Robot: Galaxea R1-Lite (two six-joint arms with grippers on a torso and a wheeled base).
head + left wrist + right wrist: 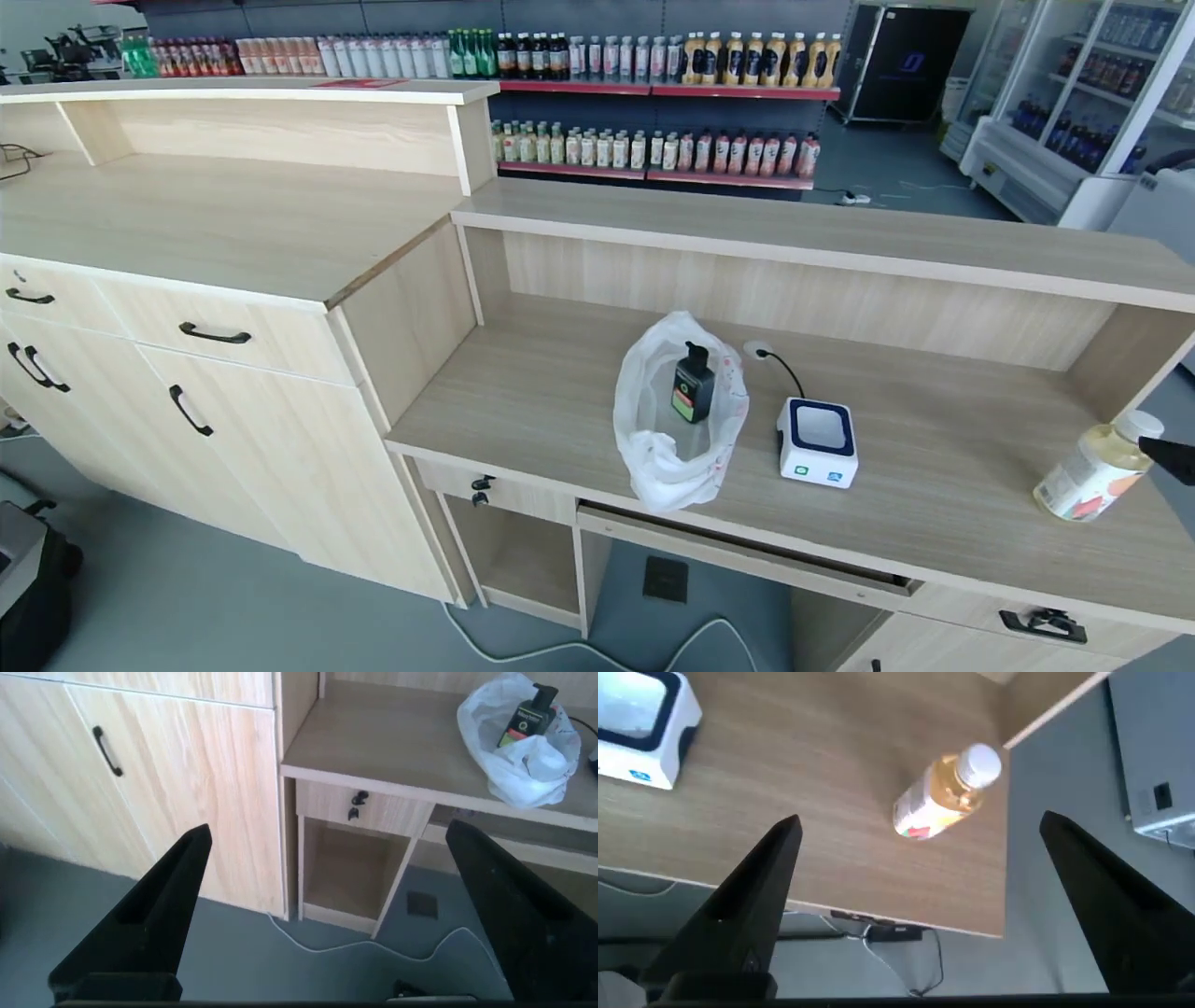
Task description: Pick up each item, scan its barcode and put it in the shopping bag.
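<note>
A white plastic shopping bag [653, 448] stands open on the wooden counter [934, 448], with a black pump bottle [694, 383] upright inside it. Just right of the bag sits a white and blue barcode scanner [818, 441]. A yellow bottle with a white cap [1097, 469] stands near the counter's right front corner. My right gripper [920, 826] hangs open above this bottle [948, 798], apart from it; one black fingertip [1172, 457] shows beside the cap. My left gripper [329, 833] is open and holds nothing, raised and left of the counter, with the bag [519, 737] far off.
A raised back ledge [822, 233] runs behind the counter, and a taller cabinet [187, 233] with drawers stands to the left. The scanner's cable [780, 364] runs to a hole in the counter top. A cable [374, 947] lies on the floor under the counter. Drink shelves and fridges stand behind.
</note>
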